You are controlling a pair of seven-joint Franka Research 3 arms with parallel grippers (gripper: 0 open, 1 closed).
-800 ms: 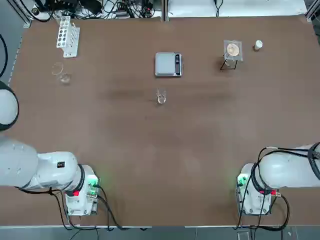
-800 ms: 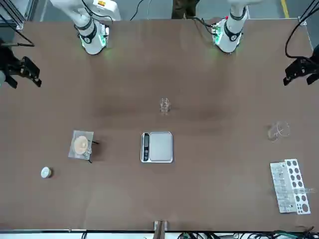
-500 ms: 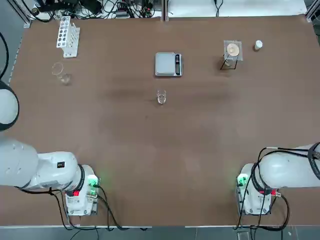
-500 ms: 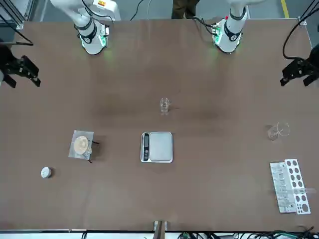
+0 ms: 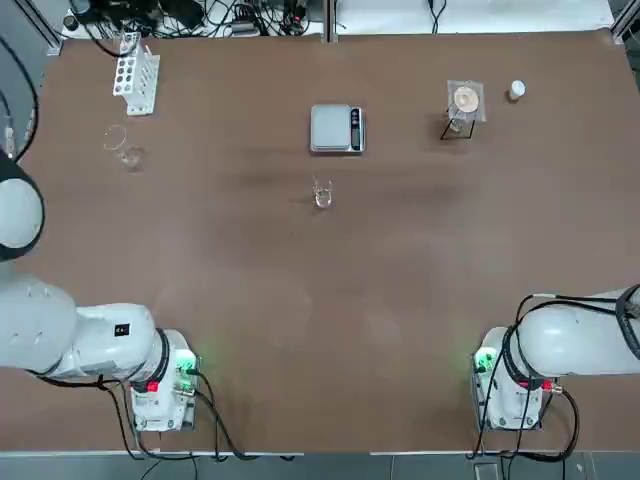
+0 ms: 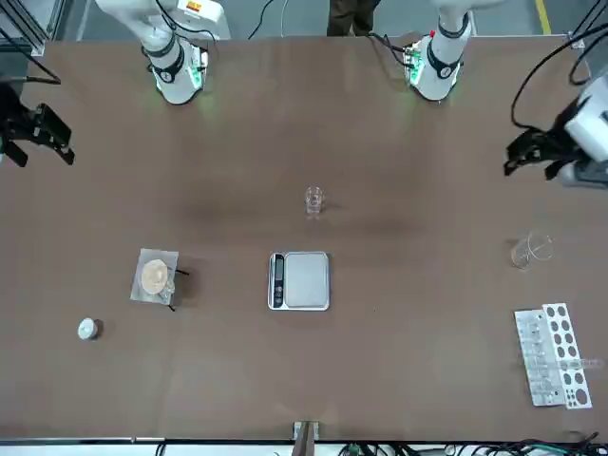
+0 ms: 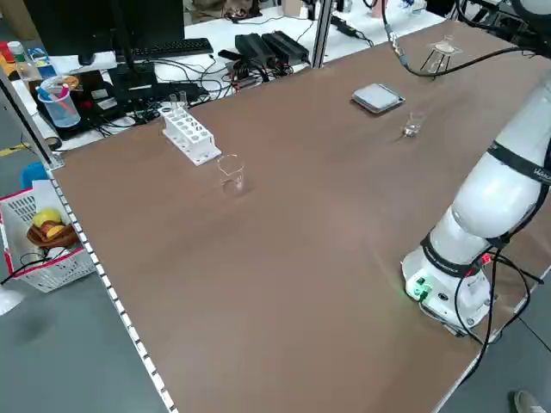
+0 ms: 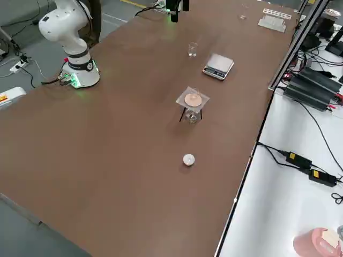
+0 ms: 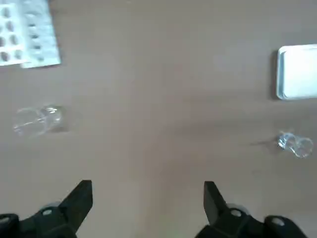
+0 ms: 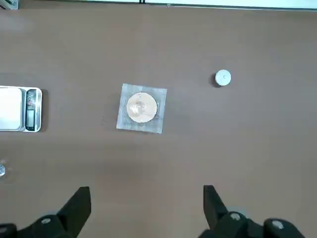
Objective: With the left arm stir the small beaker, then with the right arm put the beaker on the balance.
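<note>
From the top, shows the small beaker on the table, just near of the balance; far left, the rack and larger glass; far right, the disc stand and white cap. From the front, shows the left gripper at the scene's right and the right gripper at its left. From the right side, shows the small beaker upright. In the left wrist view, looks open, fingers wide apart. In the right wrist view, also looks open.

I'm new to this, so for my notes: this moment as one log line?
left gripper: open, empty | small clear glass beaker: off silver-grey scale
</note>
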